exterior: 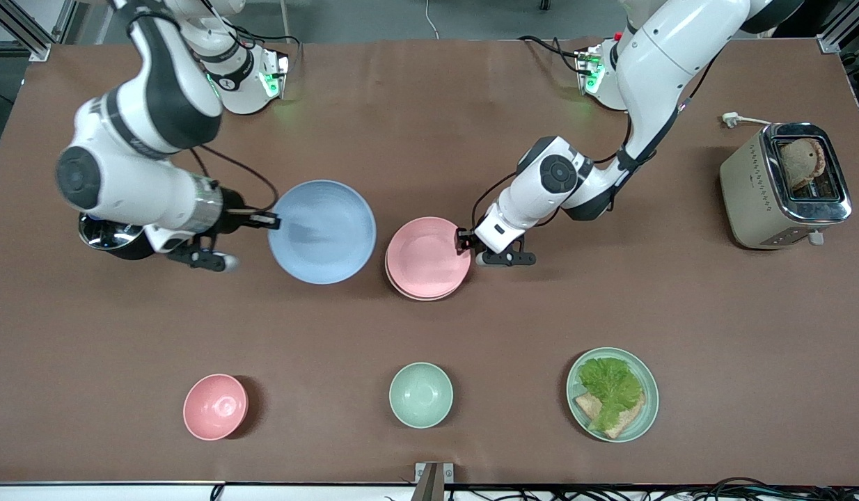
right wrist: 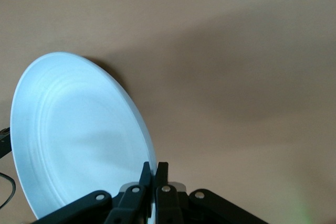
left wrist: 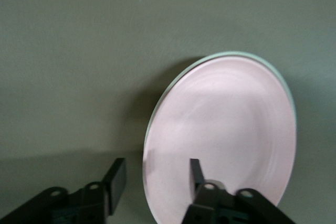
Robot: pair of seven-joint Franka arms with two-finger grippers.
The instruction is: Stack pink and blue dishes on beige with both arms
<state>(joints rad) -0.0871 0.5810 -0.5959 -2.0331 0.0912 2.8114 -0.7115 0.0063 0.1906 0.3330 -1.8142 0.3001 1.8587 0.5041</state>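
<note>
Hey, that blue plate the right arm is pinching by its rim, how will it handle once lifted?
The blue plate looks rigid, so it probably won't flex. The right tool grips only its thin rim, so it may sag or pivot. Its matte surface likely resists slipping.

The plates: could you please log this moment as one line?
right tool: shut on blue plate rim | left tool: open, straddling pink plate rim | pink plate on beige plate

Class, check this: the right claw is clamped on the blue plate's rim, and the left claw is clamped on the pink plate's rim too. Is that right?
Not quite. The right claw is shut on the blue plate, but the left wrist view shows the left claw open, its fingers astride the rim of the pink plate without clamping it.
</note>
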